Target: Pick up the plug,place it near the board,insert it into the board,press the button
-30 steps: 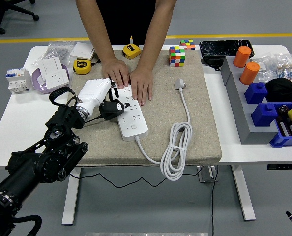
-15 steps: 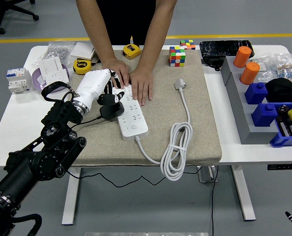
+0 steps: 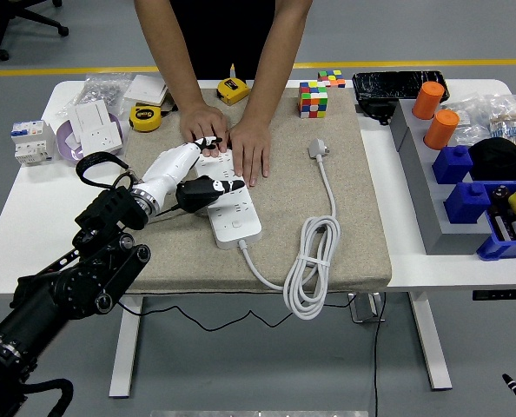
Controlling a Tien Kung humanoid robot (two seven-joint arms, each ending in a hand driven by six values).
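Over board (image 3: 229, 201), robot hand (image 3: 191, 176) seemingly gripping plug (image 3: 197, 193)

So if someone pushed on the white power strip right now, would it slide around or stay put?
The power strip would probably stay put: a person's hands press down on its far end. It also lies flat on the beige mat, which likely adds grip. Its coiled cord looks floppy and would offer little resistance.

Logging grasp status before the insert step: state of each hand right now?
Left hand: closed on the black plug, over the white power strip.
Right hand: open, only partly in view.
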